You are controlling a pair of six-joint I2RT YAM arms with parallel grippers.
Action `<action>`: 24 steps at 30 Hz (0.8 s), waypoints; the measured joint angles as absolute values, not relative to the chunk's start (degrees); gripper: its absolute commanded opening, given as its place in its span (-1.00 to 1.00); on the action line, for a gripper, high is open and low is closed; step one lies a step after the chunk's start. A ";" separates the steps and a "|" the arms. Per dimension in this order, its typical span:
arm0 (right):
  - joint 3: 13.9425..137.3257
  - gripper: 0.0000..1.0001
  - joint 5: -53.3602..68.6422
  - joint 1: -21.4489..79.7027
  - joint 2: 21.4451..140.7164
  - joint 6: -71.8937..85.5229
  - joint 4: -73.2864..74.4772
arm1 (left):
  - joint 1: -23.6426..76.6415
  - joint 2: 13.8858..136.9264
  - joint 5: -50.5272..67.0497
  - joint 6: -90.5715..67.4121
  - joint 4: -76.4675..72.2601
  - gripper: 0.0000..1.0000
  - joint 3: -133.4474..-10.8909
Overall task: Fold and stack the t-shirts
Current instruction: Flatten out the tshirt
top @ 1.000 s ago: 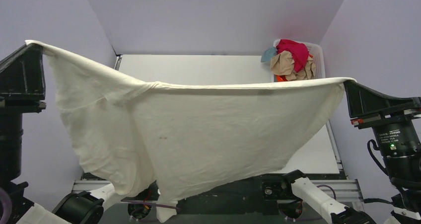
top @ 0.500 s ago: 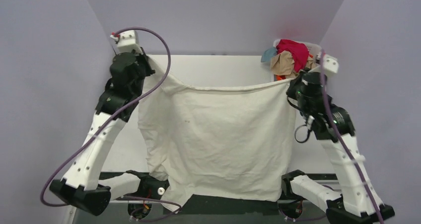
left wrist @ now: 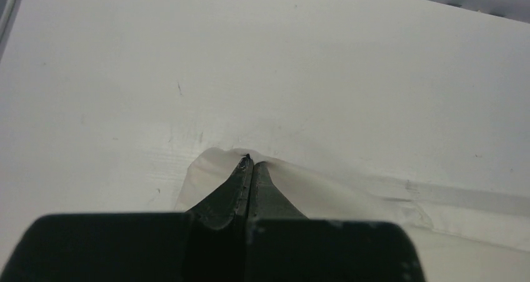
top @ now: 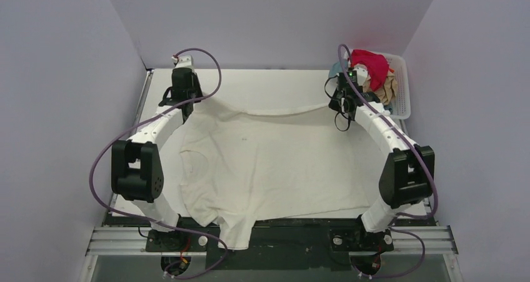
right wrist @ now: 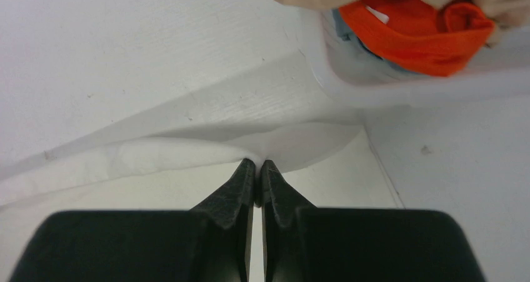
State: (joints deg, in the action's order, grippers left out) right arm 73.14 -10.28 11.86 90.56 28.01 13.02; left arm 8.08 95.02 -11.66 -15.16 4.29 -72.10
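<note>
The cream-white t-shirt (top: pixel 275 163) is seen spread over the table (top: pixel 275 85), to the left of the white slatted basket (top: pixel 403 85), with most of its cloth lying flat and one end hanging over the table edge farthest from the basket's row. Its far edge is held at two corners. The corner just beside the basket is pinched by the right gripper (right wrist: pixel 257 164), whose jaws are pressed together on a thin fold of the cloth; in the right wrist view the basket wall (right wrist: pixel 400 82) is seen close above and to the right of the fingertips. The opposite corner, well apart from the basket, is pinched by the left gripper (left wrist: pixel 248 160), whose jaws are likewise clamped on a small peak of cloth. Between the two grips the edge sags in a shallow curve. The other shirts are heaped in the basket: a magenta-red shirt (top: pixel 369 64) is piled on top, a tan shirt (top: pixel 384 88) lies below it, and an orange shirt (right wrist: pixel 425 25) and a pale blue shirt (right wrist: pixel 357 44) are seen at the basket's near wall.
</note>
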 measured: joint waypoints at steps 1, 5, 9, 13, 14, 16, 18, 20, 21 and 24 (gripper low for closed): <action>74.76 -1.00 -9.26 11.55 93.01 28.08 12.64 | 7.90 97.03 -11.03 -14.83 3.53 -1.00 -72.97; 81.17 -1.00 -6.76 11.18 101.08 28.03 10.90 | 7.14 103.59 -8.21 -13.89 0.91 -1.00 -76.69; 86.32 -1.00 -6.39 11.18 106.45 27.79 10.11 | 6.50 109.19 -6.57 -12.93 -0.25 -1.00 -81.93; 91.37 -1.00 -7.73 11.18 111.46 27.16 9.93 | 5.82 116.29 -5.45 -12.78 0.97 -1.00 -90.63; 92.16 -1.00 -8.34 11.20 112.38 27.00 9.96 | 5.69 117.69 -5.41 -12.80 1.30 -1.00 -92.47; 93.82 -1.00 -10.26 11.18 114.41 26.74 9.63 | 5.39 120.92 -5.26 -12.88 2.66 -0.79 -96.57; 95.31 -0.77 -12.12 11.18 116.44 26.35 9.43 | 5.10 123.96 -4.84 -13.10 3.97 -0.08 -100.36; 97.43 -0.36 -13.69 11.18 118.93 25.71 9.15 | 4.80 127.24 -3.97 -13.45 5.52 0.44 -104.25; 98.76 -0.18 -14.26 11.18 120.14 25.34 9.45 | 4.62 128.90 -3.42 -13.74 6.66 0.54 -106.50; 103.42 0.02 -14.52 11.18 123.31 24.14 10.11 | 4.05 133.62 -2.13 -15.22 11.66 0.60 -113.49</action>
